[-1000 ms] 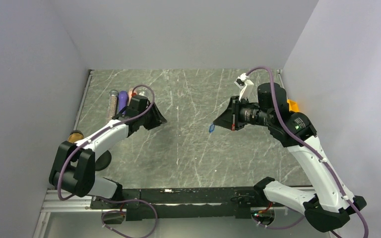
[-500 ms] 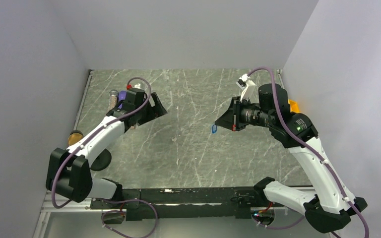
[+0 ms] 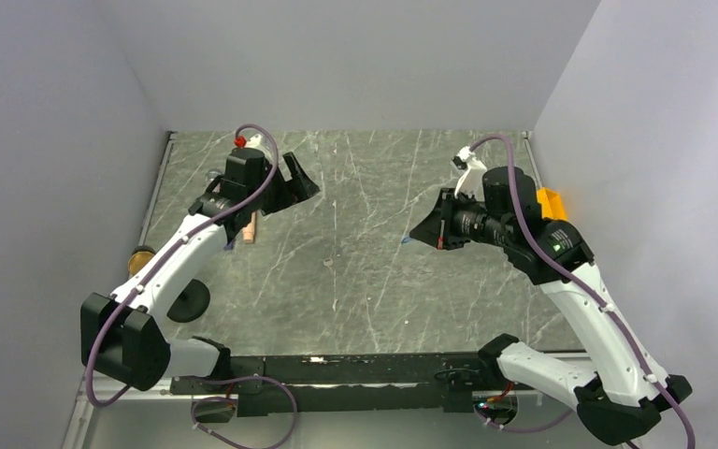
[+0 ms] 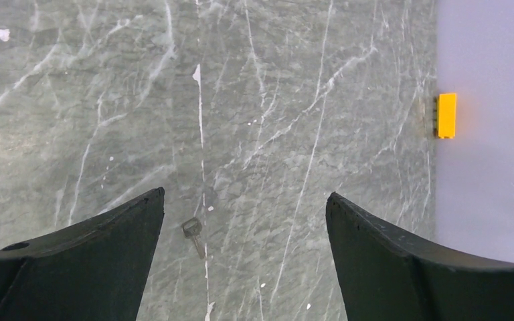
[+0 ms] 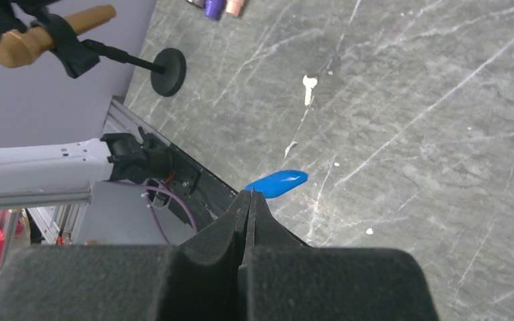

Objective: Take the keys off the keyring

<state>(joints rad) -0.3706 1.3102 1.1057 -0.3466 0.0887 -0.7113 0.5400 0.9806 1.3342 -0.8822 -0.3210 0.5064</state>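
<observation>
Here, the right gripper (image 5: 249, 196) is pressing its two dark fingers fully together, and the blue keyring (image 5: 276, 183) is sticking out from their tips toward the right of the right wrist view. The keyring is clamped there and held clear of the grey marbled table (image 3: 365, 299), with only its blue loop showing. In the top view this gripper is sitting right of the frame's centre and pointing left, with the blue speck at its tip. The left gripper (image 4: 246, 197) is standing with its fingers wide apart and gripping nothing; in the top view it is hovering over the upper left part of the table, pointing right. A small loose key (image 4: 192, 229), pale and silvery, is lying flat on the table, low in the left wrist view just inside the left finger. In the top view it is lying near the middle, between the two grippers and apart from both. A yellow block (image 4: 446, 115) is resting at the table's right edge against the wall, and a purple cylinder (image 5: 213, 8) and a peach cylinder (image 5: 234, 7) are showing side by side at the top edge of the right wrist view
</observation>
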